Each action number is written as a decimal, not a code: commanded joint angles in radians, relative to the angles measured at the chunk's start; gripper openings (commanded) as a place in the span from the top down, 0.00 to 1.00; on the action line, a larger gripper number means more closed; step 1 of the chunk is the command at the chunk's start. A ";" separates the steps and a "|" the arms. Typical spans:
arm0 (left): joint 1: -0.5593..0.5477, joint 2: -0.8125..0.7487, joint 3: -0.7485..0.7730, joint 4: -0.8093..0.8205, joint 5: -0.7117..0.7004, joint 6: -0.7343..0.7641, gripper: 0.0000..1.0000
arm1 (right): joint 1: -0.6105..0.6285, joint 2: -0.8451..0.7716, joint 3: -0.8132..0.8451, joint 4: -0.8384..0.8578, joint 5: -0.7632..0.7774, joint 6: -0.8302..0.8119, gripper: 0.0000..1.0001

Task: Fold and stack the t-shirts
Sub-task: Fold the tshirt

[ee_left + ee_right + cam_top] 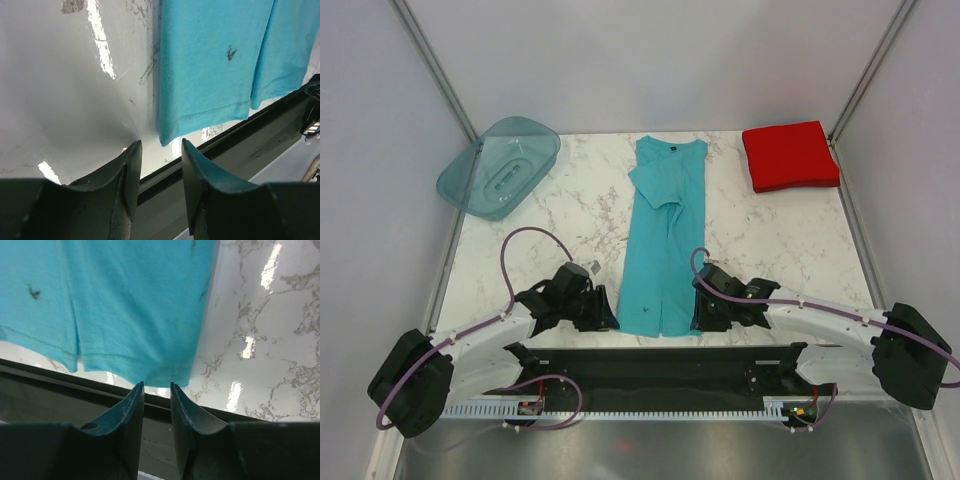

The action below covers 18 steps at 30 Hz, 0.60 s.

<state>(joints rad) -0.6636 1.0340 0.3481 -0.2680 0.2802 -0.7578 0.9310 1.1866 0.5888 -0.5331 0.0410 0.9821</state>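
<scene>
The turquoise t-shirt lies flat on the marble table, folded lengthwise into a long strip with its hem at the near edge. The red t-shirt is a folded square at the back right. My left gripper is open and empty, low beside the hem's left corner; in the left wrist view the gripper sits just short of that shirt corner. My right gripper is open with a narrow gap and empty, at the hem's right corner; in the right wrist view the gripper has the hem just beyond its tips.
A translucent teal plastic tray lies right side up at the back left. A black rail runs along the table's near edge, just under both grippers. White walls enclose the table on three sides.
</scene>
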 commanded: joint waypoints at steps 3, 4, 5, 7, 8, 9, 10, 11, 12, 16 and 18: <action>-0.004 0.001 0.037 -0.005 -0.009 0.043 0.55 | -0.003 -0.045 0.085 -0.022 -0.024 0.007 0.65; -0.004 0.003 0.037 -0.005 -0.009 0.044 0.55 | -0.003 -0.044 0.091 -0.025 -0.030 0.007 0.63; -0.004 0.008 0.038 -0.005 -0.009 0.044 0.55 | -0.003 -0.047 0.098 -0.034 -0.036 0.004 0.61; -0.004 0.009 0.042 -0.004 -0.006 0.046 0.55 | -0.003 -0.048 0.115 -0.044 -0.039 0.003 0.60; -0.004 0.006 0.043 -0.004 -0.006 0.046 0.55 | -0.001 -0.051 0.118 -0.051 -0.027 0.006 0.60; -0.004 0.001 0.043 -0.004 -0.009 0.045 0.55 | -0.003 -0.054 0.120 -0.056 -0.014 0.006 0.60; -0.004 0.000 0.045 -0.004 -0.012 0.046 0.55 | -0.003 -0.050 0.120 -0.062 0.022 0.001 0.61; -0.004 0.000 0.045 -0.004 -0.012 0.046 0.55 | -0.004 -0.047 0.120 -0.067 0.022 0.001 0.64; -0.004 0.003 0.046 -0.004 -0.007 0.048 0.55 | -0.003 -0.041 0.120 -0.067 0.046 -0.006 0.66; -0.004 0.014 0.045 -0.002 -0.004 0.048 0.56 | -0.003 0.023 0.117 -0.061 0.072 -0.029 0.70; -0.004 0.011 0.046 -0.002 -0.001 0.049 0.56 | -0.003 0.050 0.103 -0.048 0.071 -0.037 0.70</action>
<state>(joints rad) -0.6636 1.0424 0.3599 -0.2764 0.2806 -0.7471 0.9298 1.1995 0.6781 -0.5777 0.0734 0.9668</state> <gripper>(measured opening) 0.444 0.304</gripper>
